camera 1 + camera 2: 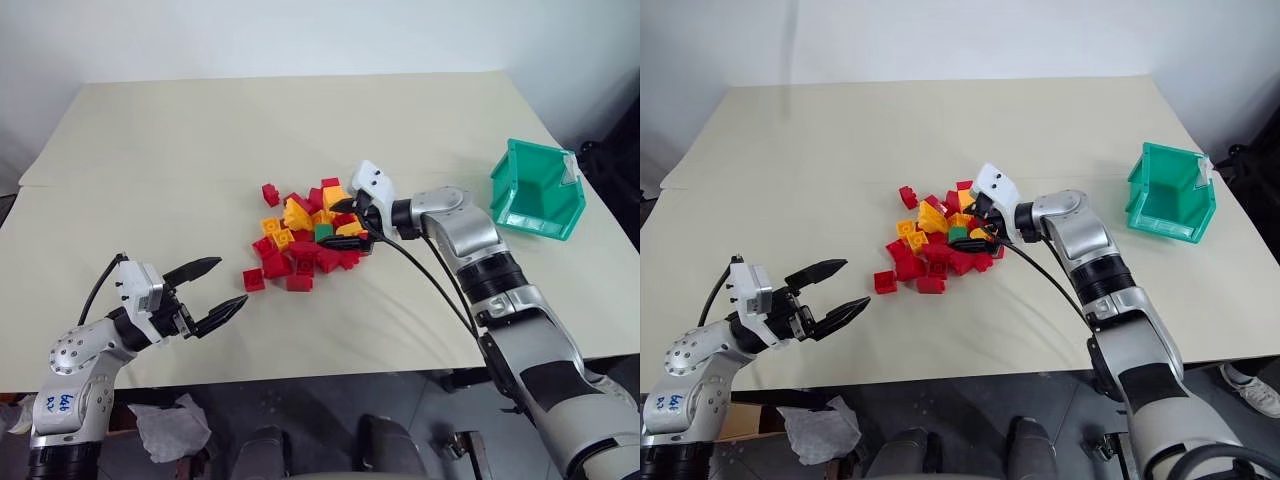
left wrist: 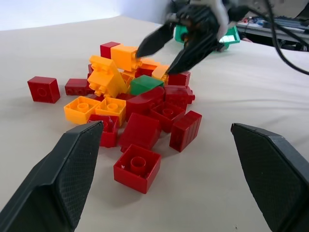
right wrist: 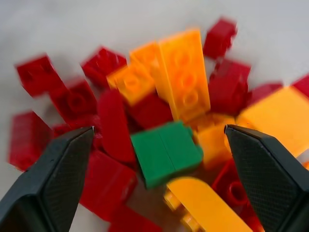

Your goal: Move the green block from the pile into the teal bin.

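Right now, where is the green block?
The green block sits in the pile at mid-table, among red and yellow bricks, just in front of the open right gripper.

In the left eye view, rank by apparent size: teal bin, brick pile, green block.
1. Brick pile, widest spread.
2. Teal bin, somewhat smaller; it sits slightly farther from the camera, so this ranking is unsure.
3. Green block, by far the smallest.

glossy plastic green block [image 3: 166, 152], glossy plastic teal bin [image 1: 540, 190], matt table [image 1: 200, 150]
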Controlling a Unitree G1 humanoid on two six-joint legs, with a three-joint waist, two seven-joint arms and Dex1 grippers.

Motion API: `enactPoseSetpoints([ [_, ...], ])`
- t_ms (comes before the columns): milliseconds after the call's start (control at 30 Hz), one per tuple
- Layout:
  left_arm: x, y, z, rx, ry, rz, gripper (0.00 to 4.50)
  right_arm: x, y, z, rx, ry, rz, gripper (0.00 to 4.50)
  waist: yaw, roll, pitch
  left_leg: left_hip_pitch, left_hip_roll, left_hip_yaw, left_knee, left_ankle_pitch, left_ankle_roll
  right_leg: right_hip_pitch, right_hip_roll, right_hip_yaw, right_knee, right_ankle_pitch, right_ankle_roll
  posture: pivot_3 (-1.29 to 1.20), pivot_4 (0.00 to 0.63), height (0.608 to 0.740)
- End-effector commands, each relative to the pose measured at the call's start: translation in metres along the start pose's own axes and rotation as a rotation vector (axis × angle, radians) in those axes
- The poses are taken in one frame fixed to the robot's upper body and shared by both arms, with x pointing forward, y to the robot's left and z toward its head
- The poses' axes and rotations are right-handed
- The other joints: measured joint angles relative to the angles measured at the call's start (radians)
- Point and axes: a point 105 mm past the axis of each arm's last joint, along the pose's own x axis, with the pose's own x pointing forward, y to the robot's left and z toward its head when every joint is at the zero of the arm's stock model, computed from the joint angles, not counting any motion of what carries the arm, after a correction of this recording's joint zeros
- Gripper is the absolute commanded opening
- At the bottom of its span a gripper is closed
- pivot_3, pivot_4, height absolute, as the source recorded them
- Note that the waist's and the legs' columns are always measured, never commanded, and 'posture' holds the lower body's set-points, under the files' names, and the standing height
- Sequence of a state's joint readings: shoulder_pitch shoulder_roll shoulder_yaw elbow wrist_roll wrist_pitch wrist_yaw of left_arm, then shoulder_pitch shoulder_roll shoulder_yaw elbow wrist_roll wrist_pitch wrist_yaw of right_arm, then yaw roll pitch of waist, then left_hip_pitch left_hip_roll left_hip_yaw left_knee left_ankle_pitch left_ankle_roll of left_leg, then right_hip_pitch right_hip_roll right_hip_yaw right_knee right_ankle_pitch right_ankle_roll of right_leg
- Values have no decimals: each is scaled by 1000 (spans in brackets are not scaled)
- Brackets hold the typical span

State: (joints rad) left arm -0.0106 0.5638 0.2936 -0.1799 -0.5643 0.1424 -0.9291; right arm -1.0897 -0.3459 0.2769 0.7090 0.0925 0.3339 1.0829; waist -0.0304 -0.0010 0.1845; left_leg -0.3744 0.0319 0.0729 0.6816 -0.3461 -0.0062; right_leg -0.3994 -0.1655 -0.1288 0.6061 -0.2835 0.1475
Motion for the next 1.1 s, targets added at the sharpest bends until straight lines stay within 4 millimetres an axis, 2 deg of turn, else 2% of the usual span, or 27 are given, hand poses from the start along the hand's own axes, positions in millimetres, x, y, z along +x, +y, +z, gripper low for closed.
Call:
enactPoseSetpoints([
  [33,-1,1,8,38,-25,11,4500,0,-6,7,-43,11,-1,4485,-2,0,0,0,0,0,0,0,0,0,0,0,0,0,0,0,150,740],
  [500,-1,-8,7,40,-35,29,4500,21,-5,5,-143,95,39,4485,-21,0,0,1,1,0,0,0,0,0,0,0,1,0,0,0,150,740],
  [600,-1,-10,7,38,-35,31,4500,23,-4,3,-176,125,49,3905,-23,0,0,1,1,0,0,0,0,0,0,0,0,0,0,0,150,740],
  [700,-1,-10,7,39,-37,35,4500,25,-5,7,-176,129,42,2913,-25,0,0,1,1,0,0,0,0,0,0,0,1,0,0,0,150,740],
  [1100,-2,-6,9,44,-38,50,4500,26,6,-4,-133,240,155,2913,-24,0,0,1,1,0,0,0,-1,0,0,1,1,0,0,0,150,740],
])
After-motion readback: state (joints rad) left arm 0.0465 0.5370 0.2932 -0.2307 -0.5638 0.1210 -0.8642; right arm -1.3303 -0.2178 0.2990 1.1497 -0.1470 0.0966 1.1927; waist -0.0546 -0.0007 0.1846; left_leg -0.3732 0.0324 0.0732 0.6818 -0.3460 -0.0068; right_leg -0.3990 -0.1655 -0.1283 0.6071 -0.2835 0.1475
